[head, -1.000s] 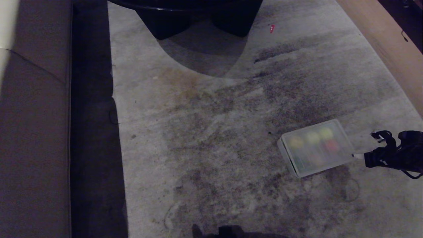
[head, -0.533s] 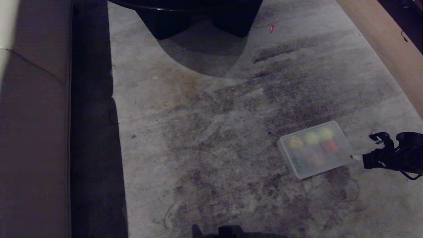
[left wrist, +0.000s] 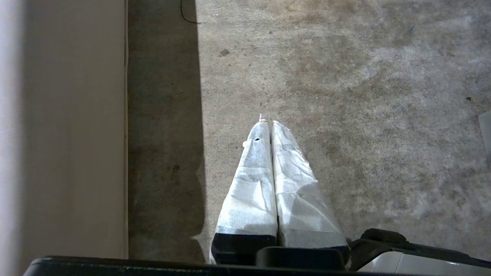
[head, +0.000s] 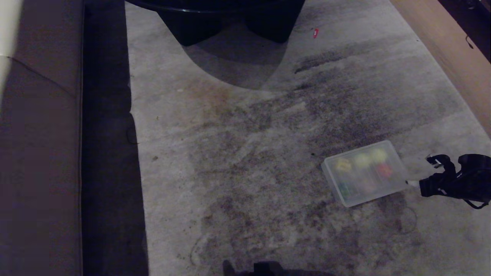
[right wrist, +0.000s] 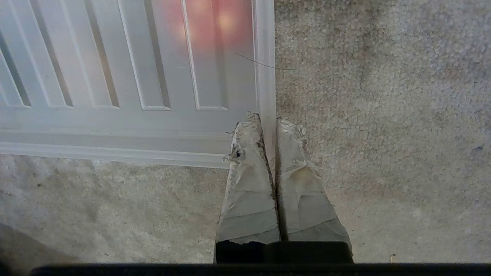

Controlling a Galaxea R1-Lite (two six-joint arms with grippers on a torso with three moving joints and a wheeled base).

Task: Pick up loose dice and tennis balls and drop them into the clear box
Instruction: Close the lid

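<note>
The clear box (head: 364, 174) lies on the carpet at the right with its ribbed translucent lid (right wrist: 134, 76) on top. Through the lid show blurred shapes: two yellow-green tennis balls (head: 378, 154), a yellow die (head: 343, 165), a red one (head: 383, 170) and a green one (head: 345, 188). My right gripper (head: 408, 183) reaches in from the right at the box's near right corner. In the right wrist view the right gripper (right wrist: 268, 120) is shut with the lid's raised rim (right wrist: 264, 57) between its fingertips. My left gripper (left wrist: 267, 122) hangs shut over bare carpet, holding nothing.
Stained grey carpet (head: 245, 153) spreads around the box. A sofa front (head: 38, 153) and its dark shadow strip run down the left. A black table base (head: 215, 19) stands at the back, a wooden board (head: 452, 53) at the far right, and a tiny red scrap (head: 315, 33) lies beyond.
My right gripper has crept a little left and down in the head view, and the box's corner has shifted very slightly with it. The left arm has not moved.
</note>
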